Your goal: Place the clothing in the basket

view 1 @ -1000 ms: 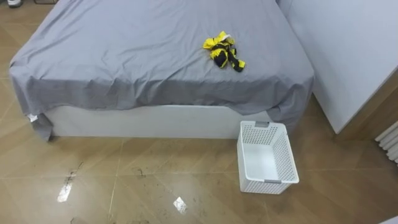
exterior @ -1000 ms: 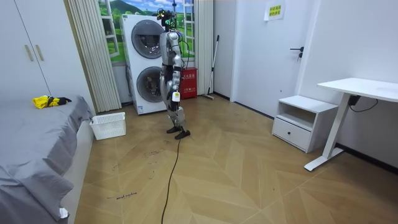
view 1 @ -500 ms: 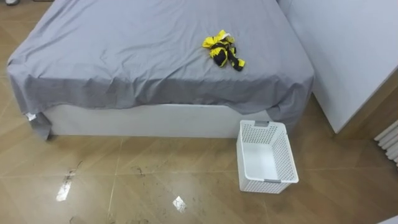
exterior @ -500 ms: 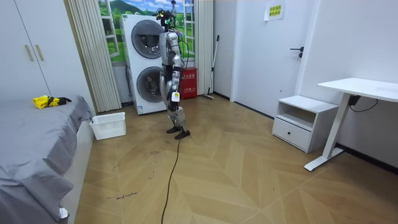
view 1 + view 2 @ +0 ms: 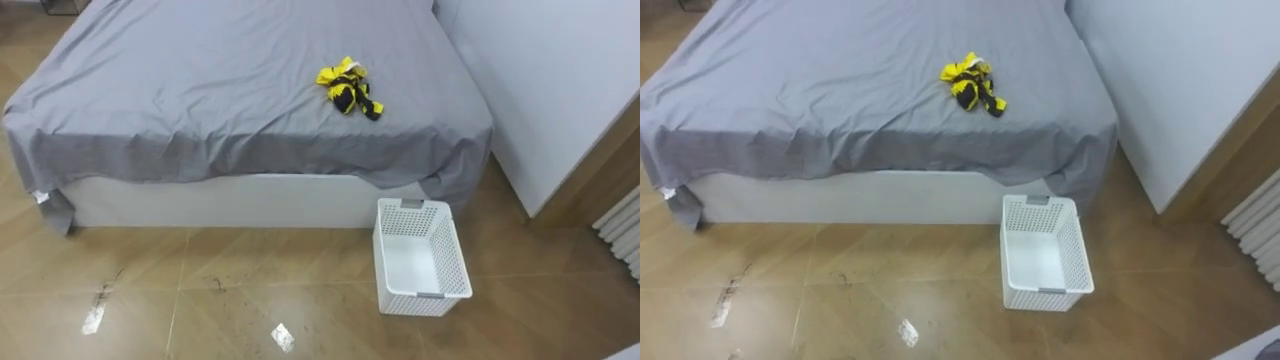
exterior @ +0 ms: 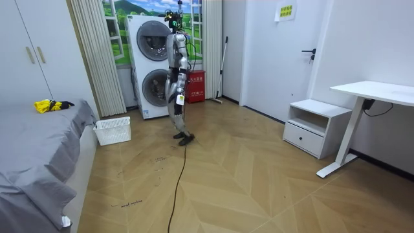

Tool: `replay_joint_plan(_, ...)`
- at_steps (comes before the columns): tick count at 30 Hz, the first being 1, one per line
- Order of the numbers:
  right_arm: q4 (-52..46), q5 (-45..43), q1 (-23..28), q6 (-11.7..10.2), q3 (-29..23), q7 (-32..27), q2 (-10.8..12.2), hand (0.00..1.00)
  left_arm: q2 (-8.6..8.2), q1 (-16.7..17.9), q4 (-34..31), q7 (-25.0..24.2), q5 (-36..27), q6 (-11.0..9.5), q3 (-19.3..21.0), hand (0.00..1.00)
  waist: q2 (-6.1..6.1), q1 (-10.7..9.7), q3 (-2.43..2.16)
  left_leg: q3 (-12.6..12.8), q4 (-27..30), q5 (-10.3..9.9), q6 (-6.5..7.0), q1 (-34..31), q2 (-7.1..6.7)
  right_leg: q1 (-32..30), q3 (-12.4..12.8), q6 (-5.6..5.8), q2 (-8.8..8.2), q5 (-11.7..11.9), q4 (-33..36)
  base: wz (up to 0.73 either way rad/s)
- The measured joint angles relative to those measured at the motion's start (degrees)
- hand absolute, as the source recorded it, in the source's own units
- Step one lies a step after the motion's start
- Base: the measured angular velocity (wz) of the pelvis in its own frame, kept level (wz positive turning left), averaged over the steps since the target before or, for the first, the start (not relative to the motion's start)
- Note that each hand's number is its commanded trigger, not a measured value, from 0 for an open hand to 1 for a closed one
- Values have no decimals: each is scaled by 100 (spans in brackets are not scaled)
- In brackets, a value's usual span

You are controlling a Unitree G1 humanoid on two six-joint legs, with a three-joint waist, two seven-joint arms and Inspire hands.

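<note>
Grey-sheeted bed [image 5: 150,110] spans the left and centre of the eye views. Yellow-and-black clothes [image 5: 347,88] lie bunched on the sheet, toward the bed's right side. The white basket [image 5: 443,262] stands on the floor against the bed's right corner, with nothing in it. In the room view, the robot stands before the stacked washing machines [image 6: 150,65], well apart from the basket. Its left hand [image 6: 180,98] hangs by the hip; released or clenched cannot be told.

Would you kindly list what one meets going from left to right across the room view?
yellow clothes → white basket → stacked washing machines → white nightstand → white desk
</note>
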Motion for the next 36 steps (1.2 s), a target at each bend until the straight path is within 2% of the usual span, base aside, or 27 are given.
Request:
replay_joint_plan(2,-8,8,-2,28,16,-27,-62,0,-26,32,-135,0,-227,-138,-45,0,-7,19,-12,-15,-1073,269,-172,-465,-80,19,61,111,-133,-103,-16,-20)
replay_joint_plan(4,-86,-43,55,145,19,-34,-128,0,-41,195,-132,1,-246,-303,-19,0,18,131,-57,-154,-2258,1112,-226,-683,-35,128,170,219,-300,-276,-29,-59)
replay_joint_plan(5,-92,-66,75,162,41,-33,-142,0,-47,270,-129,0,-248,-306,-22,0,25,139,-78,-166,-2335,1311,-242,-672,-41,185,146,257,-375,-307,-77,-56)
replay_joint_plan(7,-117,-75,130,236,-10,-28,-147,0,-62,370,-129,-1,-339,-332,23,0,-72,65,-122,-18,-2223,1786,73,-793,-217,406,150,409,-613,-393,-359,-5)
replay_joint_plan(8,-116,-89,130,253,-45,-29,-132,0,-51,370,-126,-1,-362,-337,61,0,-104,52,-119,83,-2101,1782,109,-890,-281,414,166,496,-695,-443,-364,18)
replay_joint_plan(9,-115,-118,88,258,-104,-17,-122,0,-43,352,-125,-2,-364,-344,61,0,-169,16,-189,284,-1840,1565,409,-977,-414,403,195,625,-874,-519,-365,15)
replay_joint_plan(10,-126,-108,69,239,-128,-12,-109,0,-46,331,-100,-2,-357,-344,39,0,-228,32,-134,350,-1580,1271,552,-986,-548,440,227,705,-983,-541,-273,5)
replay_joint_plan(11,-181,-108,77,198,-137,-14,-85,0,-57,315,-61,-3,-335,-344,7,0,-239,62,-117,399,-1389,1032,636,-899,-625,445,243,778,-1090,-492,-38,-6)
replay_joint_plan(14,-452,-14,100,108,-125,-23,-27,0,-39,238,-59,-3,-312,-378,-193,0,-252,165,-48,440,-1411,665,746,-429,-779,200,232,960,-1274,-289,1313,-6)
replay_joint_plan(16,-771,-63,-2,40,-124,-78,31,0,-16,117,-66,-2,-160,-418,-370,0,-213,172,-28,381,-1732,471,821,182,-894,-457,170,844,-1438,631,3054,-8)
replay_joint_plan(17,-831,-97,-38,14,-127,-76,45,0,-14,91,-66,-2,-42,-420,-382,0,-180,176,-25,337,-1817,430,828,327,-898,-620,138,810,-1426,695,3391,0)
replay_joint_plan(19,-1271,-91,-34,-18,-106,-57,69,0,-22,-36,-161,-2,201,-422,-403,0,-76,163,22,134,-2163,353,829,858,-822,-1356,-217,573,-1211,257,3952,20)
replay_joint_plan(20,-1413,-88,-26,-14,-107,-53,68,0,-22,-72,-224,-2,265,-424,-403,0,-22,165,15,96,-2240,339,826,955,-793,-1565,-294,534,-1118,143,3904,27)
replay_joint_plan(21,-1625,-79,-53,-18,-109,-50,74,0,-24,-157,-293,-2,314,-459,-445,0,26,149,16,33,-2401,317,812,1134,-722,-1961,-435,488,-909,6,3491,26)
replay_joint_plan(23,-1790,-81,-125,-66,-101,-33,100,0,12,-252,-324,-2,314,-464,-657,0,68,127,38,-179,-2572,276,771,1385,-621,-2306,-538,431,-515,38,2171,41)
replay_joint_plan(24,-1929,-82,-122,-76,-104,-9,100,0,22,-332,-355,-3,363,-464,-789,0,67,141,34,-290,-2721,244,730,1566,-573,-2450,-624,346,-314,253,1203,45)
replay_joint_plan(25,-2051,-89,-146,-92,-129,-2,115,0,0,-365,-349,-8,431,-456,-888,0,99,134,29,-394,-2865,215,681,1786,-513,-2519,-654,219,-168,771,415,43)
replay_joint_plan(26,-2106,-88,-127,-138,-128,-2,115,0,-11,-358,-347,-10,432,-454,-957,0,127,121,15,-446,-2912,199,652,1898,-475,-2485,-689,189,-99,1035,96,34)
replay_joint_plan(27,-2206,-70,-123,-208,-124,-3,127,0,-5,-319,-351,-17,431,-458,-1078,0,121,159,-6,-471,-2928,162,583,2071,-445,-2433,-744,33,26,1503,-407,7)
replay_joint_plan(28,-2386,-54,-158,-236,-115,-11,138,0,2,-245,-348,-19,432,-458,-1082,0,103,228,-24,-543,-2924,96,464,2232,-438,-2463,-781,-228,117,1878,-685,-10)
replay_joint_plan(29,-2468,-46,-179,-272,-114,-12,146,0,8,-197,-332,-19,432,-451,-1081,0,114,245,-31,-575,-2917,56,398,2310,-428,-2467,-779,-318,147,2055,-734,-12)
replay_joint_plan(30,-2635,-29,-181,-343,-136,-18,142,0,-2,-106,-260,-22,432,-443,-1075,0,218,214,-106,-576,-2876,-76,183,2423,-301,-2460,-827,-392,234,2287,-560,0)
replay_joint_plan(31,-2721,-4,-253,-391,-128,-37,132,0,9,0,-237,-30,435,-423,-1043,0,395,208,-136,-531,-2775,-223,-112,2506,-63,-2381,-918,-368,376,2108,-209,0)
replay_joint_plan(33,-2839,18,-335,-372,-62,-75,141,0,65,129,-287,-34,407,-419,-990,0,464,173,-100,-282,-2369,-118,-500,2550,66,-2266,-943,-432,462,1724,193,5)
replay_joint_plan(34,-3114,22,-266,-308,-7,-82,121,0,50,238,-395,-34,402,-428,-917,0,443,129,-90,-94,-1889,148,-644,2538,114,-2063,-963,-443,450,1512,350,6)
replay_joint_plan(35,-3226,26,-236,-300,33,-81,115,0,43,280,-433,-34,403,-433,-891,0,425,122,-75,-18,-1620,318,-659,2533,130,-1917,-1005,-466,448,1428,358,-12)
replay_joint_plan(36,-3390,30,-206,-302,143,-60,109,0,44,432,-453,-34,419,-465,-838,0,323,114,-41,71,-939,751,-649,2435,174,-1443,-1148,-486,451,1282,86,-31)
